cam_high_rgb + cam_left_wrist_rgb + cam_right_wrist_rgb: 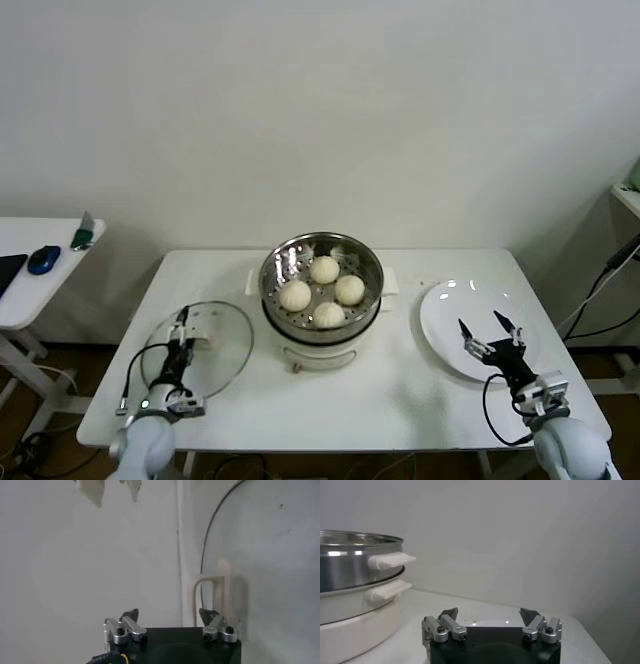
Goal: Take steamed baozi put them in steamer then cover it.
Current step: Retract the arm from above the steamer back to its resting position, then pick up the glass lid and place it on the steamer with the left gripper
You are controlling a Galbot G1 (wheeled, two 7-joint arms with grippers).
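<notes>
Four cream-white baozi (324,269) lie on the perforated tray inside the shiny steel steamer (372,272), which stands on its white base at the table's middle. The steamer is uncovered. The flat glass lid (225,345) lies on the table to its left. My left gripper (181,333) is open and empty, low over the lid's left side. In the left wrist view (169,615) it is beside the lid's pale handle (220,587). My right gripper (491,333) is open and empty over the white plate (450,305). The right wrist view (489,614) shows the steamer (355,560) off to one side.
The white plate at the right has no buns on it. A side table at the far left carries a blue mouse (43,259) and a green object (82,238). Cables (600,290) hang past the table's right edge.
</notes>
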